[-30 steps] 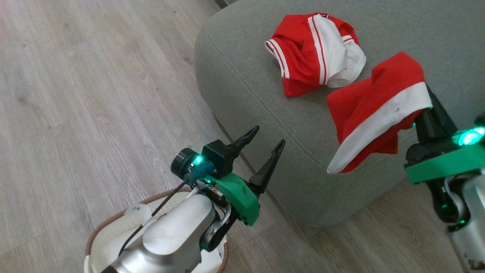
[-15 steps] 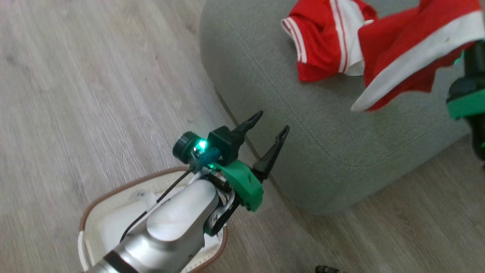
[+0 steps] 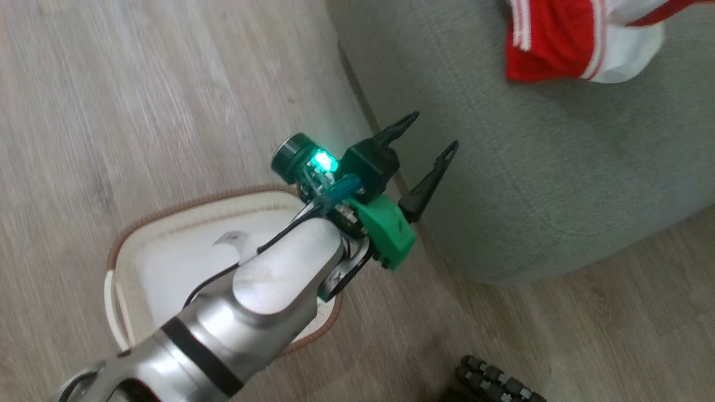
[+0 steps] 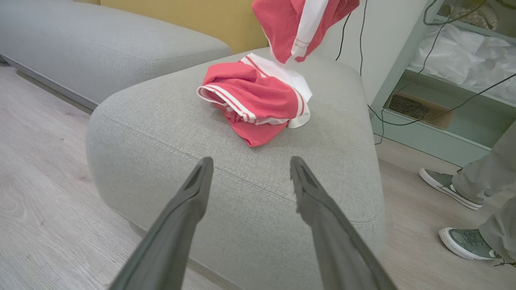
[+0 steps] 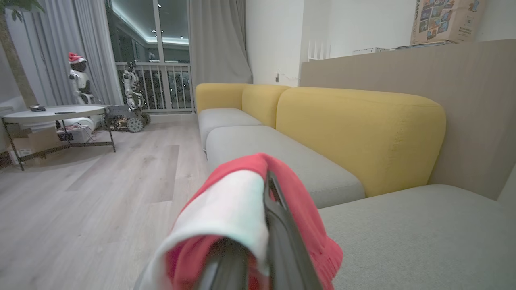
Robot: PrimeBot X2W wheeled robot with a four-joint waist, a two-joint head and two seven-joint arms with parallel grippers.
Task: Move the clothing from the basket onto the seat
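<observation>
While clamped shut on the clothing [image 5: 225, 209] above the seat [image 5: 423, 233], move the right gripper [image 5: 264, 189] level across it; left gripper [image 3: 435, 129] gaping, empty, by the basket [image 3: 167, 213]

Bright, soft room light, with some blur.
The head view is smeary, most on the floor [image 3: 111, 84] and the clothing [image 3: 550, 50], and a green lamp [image 3: 324, 162] glows. In the right wrist view the clothing up close is fuzzy, and the window [image 5: 169, 52] is dark.
</observation>
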